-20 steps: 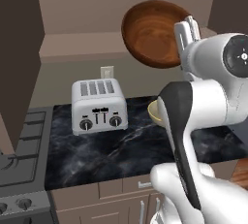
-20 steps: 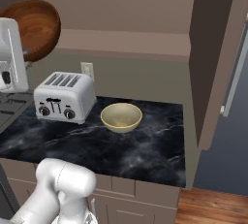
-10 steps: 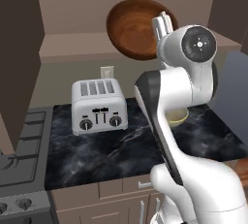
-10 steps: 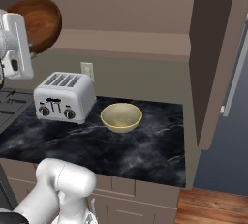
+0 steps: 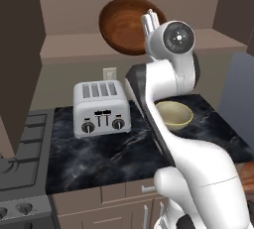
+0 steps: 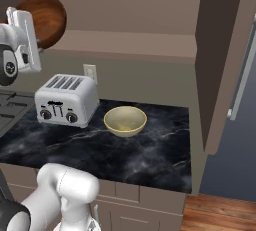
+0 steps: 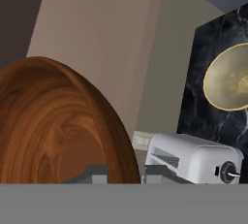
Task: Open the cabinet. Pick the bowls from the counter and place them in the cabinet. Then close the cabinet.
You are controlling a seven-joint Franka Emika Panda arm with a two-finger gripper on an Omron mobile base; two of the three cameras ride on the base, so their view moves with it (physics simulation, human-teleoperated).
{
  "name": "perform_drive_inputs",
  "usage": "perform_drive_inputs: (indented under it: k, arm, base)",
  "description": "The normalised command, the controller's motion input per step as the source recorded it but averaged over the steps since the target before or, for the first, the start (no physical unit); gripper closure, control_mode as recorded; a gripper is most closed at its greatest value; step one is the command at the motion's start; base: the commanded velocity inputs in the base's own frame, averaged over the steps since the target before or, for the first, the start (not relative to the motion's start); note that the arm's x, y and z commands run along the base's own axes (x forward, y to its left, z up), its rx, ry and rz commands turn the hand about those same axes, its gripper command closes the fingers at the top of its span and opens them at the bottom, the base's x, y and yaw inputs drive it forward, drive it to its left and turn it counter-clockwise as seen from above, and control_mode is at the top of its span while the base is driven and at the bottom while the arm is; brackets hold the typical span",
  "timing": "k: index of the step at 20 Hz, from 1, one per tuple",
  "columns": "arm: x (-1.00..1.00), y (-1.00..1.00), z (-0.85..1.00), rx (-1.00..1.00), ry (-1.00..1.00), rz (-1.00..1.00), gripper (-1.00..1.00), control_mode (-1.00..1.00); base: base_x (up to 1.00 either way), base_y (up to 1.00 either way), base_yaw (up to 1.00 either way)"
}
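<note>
Over the last second, swung leftward across the scene with the wooden bowl [image 5: 126,25], now held high above the toaster [image 5: 100,108] and level with the open shelf of the cabinet [image 6: 130,42]. Fingers [image 5: 150,21] clenched on the bowl's rim, bowl tipped on edge with its hollow facing the near side. Cream bowl [image 6: 125,121] untouched on the worktop [image 6: 150,150], just right of the toaster. Suggests the first bowl is on its way to the shelf but not yet set down, with the second bowl and the door closing left to do. Cabinet door [image 6: 222,60] standing open at the right, its lower end cut off by nothing but its handle only partly visible. Hard to tell whether the bowl is already over the shelf or short of it; fingertips themselves visible on either side of the rim in the hand view.
</note>
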Motion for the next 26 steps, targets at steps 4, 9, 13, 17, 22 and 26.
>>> perform_drive_inputs:
  k: [4, 9, 13, 17, 22, 26]
  arm:
    - [0.51, 0.39, -0.13, 0.02, 0.0, 0.02, 1.0, -1.0]
    - [0.55, 0.34, -0.12, 0.03, 0.0, 0.03, 1.0, -1.0]
    - [0.64, 0.13, -0.12, 0.06, 0.0, 0.07, 1.0, -1.0]
    - [0.67, 0.22, -0.17, 0.06, 0.0, 0.07, 1.0, -1.0]
    - [0.6, 0.24, -0.2, 0.06, 0.0, 0.07, 1.0, -1.0]
    - [0.58, 0.22, -0.21, 0.07, 0.0, 0.07, 1.0, -1.0]
  base:
    - [0.0, 0.0, 0.0]
    - [0.0, 0.0, 0.0]
    - [0.0, 0.0, 0.0]
    - [0.0, 0.0, 0.0]
    - [0.0, 0.0, 0.0]
    - [0.0, 0.0, 0.0]
